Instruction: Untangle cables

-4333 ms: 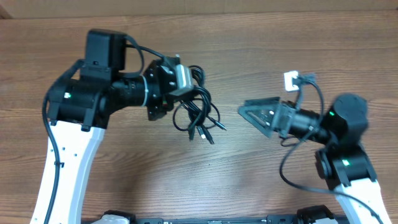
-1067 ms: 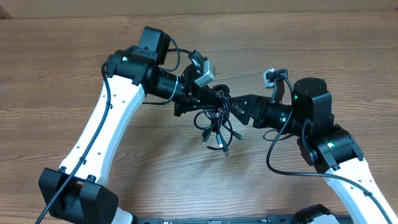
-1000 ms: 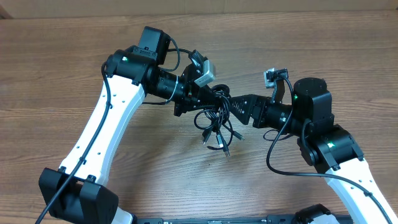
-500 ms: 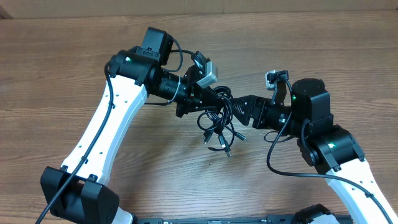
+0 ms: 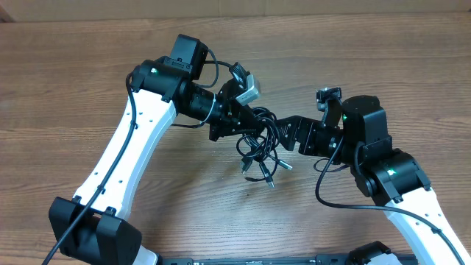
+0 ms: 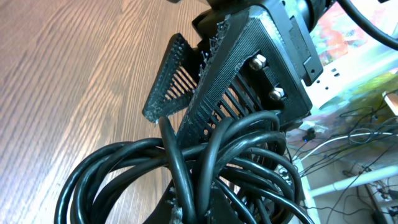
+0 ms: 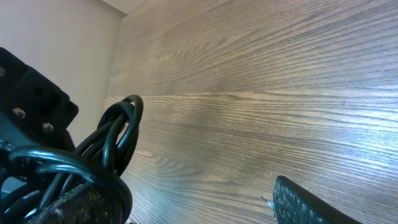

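Above the middle of the brown wood-grain desk (image 5: 73, 73), a tangled bunch of thin black cables (image 5: 257, 147) with small metallic-tipped plug ends (image 5: 269, 181). Held at its far edge by the black left claw (image 5: 249, 119), clenched on the knot. Spreading from that grip in several loose loops toward the robot's side of the desk; cannot tell whether lying on the wood or hanging just over it.

Facing the bunch from the other side, the black ribbed right claw (image 5: 278, 129), released, jaws spread in a wide V and gripping nothing. In the left wrist view, its two ribbed triangular fingers (image 6: 236, 81) just behind the coiled loops, one cord reaching up to the gap between their tips. In the right wrist view, one finger at the lower left under a bundle of cords, the other well apart at the lower right, bare desk between.

Both white arms (image 5: 129, 162) bent inward toward the bunch. Near each wrist, a small grey camera block (image 5: 248, 87).
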### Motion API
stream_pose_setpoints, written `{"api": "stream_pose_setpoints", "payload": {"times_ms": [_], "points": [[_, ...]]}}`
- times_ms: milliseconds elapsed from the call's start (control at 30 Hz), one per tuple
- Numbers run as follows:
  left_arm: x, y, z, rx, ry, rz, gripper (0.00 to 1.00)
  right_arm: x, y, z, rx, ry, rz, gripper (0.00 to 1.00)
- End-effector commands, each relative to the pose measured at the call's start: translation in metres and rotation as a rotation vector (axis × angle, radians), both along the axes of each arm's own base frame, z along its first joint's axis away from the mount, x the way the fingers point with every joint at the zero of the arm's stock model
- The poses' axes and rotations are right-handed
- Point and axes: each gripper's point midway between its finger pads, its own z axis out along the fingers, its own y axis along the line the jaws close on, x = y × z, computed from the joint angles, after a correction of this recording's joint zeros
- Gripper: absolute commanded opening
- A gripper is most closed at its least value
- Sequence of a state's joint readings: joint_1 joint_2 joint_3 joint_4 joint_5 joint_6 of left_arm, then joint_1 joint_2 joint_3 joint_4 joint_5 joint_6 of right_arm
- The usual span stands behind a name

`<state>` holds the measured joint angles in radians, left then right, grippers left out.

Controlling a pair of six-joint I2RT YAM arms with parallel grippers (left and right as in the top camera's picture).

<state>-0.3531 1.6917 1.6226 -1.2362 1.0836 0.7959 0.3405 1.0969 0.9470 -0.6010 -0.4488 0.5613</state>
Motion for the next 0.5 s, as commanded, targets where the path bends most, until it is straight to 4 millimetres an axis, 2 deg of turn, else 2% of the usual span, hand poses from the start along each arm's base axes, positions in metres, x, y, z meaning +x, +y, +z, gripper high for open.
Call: {"api": "stream_pose_setpoints", "payload": {"times_ms": [0, 333, 467], "points": [[-0.037, -0.014, 0.063, -0.239, 0.053, -0.1, 0.04, 0.021, -0.048, -0.058, -0.221, 0.082, -0.228, 0.79], [-0.039, -0.014, 0.068, -0.264, 0.065, -0.107, 0.04, 0.019, -0.05, -0.06, -0.233, 0.092, -0.233, 0.8], [-0.038, -0.011, 0.071, -0.278, 0.075, -0.1, 0.04, 0.016, -0.059, -0.067, -0.278, 0.115, -0.26, 0.8]]}}
